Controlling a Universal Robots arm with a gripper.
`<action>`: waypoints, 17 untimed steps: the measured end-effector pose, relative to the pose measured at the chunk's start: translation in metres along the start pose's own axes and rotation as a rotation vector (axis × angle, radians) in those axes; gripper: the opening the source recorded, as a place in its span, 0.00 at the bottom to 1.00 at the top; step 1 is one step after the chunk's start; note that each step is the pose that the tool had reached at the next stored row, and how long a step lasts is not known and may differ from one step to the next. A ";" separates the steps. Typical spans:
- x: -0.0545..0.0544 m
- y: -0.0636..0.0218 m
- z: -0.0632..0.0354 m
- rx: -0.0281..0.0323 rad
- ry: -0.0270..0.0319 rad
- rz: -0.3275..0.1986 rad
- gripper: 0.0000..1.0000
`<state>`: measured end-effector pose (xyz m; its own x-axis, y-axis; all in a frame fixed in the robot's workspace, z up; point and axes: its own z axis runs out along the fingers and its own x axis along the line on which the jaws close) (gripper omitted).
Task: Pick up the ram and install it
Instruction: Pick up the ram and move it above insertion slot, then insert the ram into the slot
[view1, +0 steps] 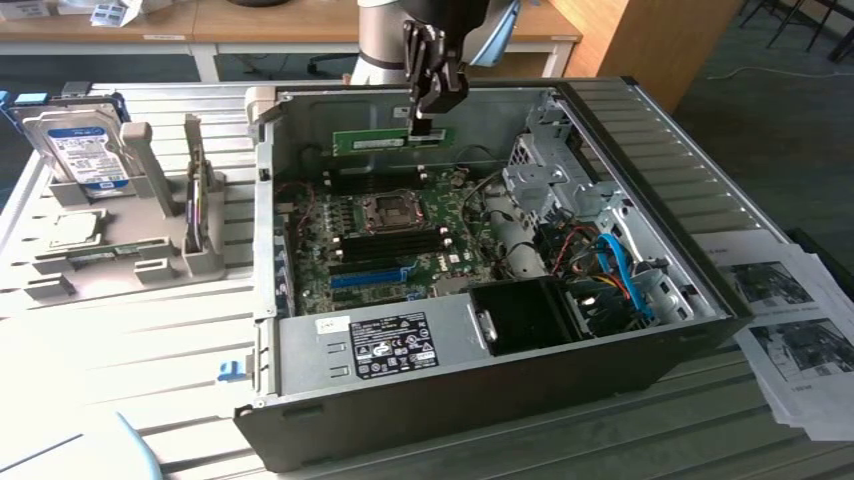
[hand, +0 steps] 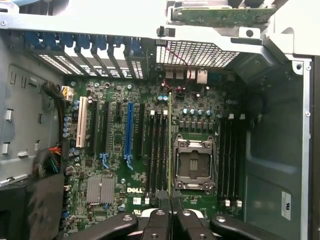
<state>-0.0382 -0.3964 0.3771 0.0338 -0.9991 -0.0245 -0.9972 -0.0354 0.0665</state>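
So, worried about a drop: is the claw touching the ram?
Touching. In the exterior view the claw is closed on the ram at its top edge; the wrist view shows the stick edge-on between its fingertips.

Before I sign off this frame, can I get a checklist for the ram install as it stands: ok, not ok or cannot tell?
1. Grip: the gripper is shut on the ram, holding it by its upper edge: ok.
2. Position: the ram hangs inside the open case, above the motherboard and clear of it: ok.
3. Alignment: in the wrist view its edge runs parallel to the memory slots beside the CPU socket: ok.
4. Which slot lies directly beneath it: cannot tell.
5. Those slots are empty: ok.
6. Slot latches open: cannot tell.
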 end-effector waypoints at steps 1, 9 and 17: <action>0.000 -0.0001 0.0015 0.0000 -0.0002 0.000 0.11; 0.000 -0.0012 0.0179 0.0004 0.0000 0.000 0.11; 0.000 -0.0012 0.0179 0.0004 0.0000 0.000 0.11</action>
<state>-0.0382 -0.3965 0.3592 0.0339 -0.9991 -0.0245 -0.9972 -0.0354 0.0660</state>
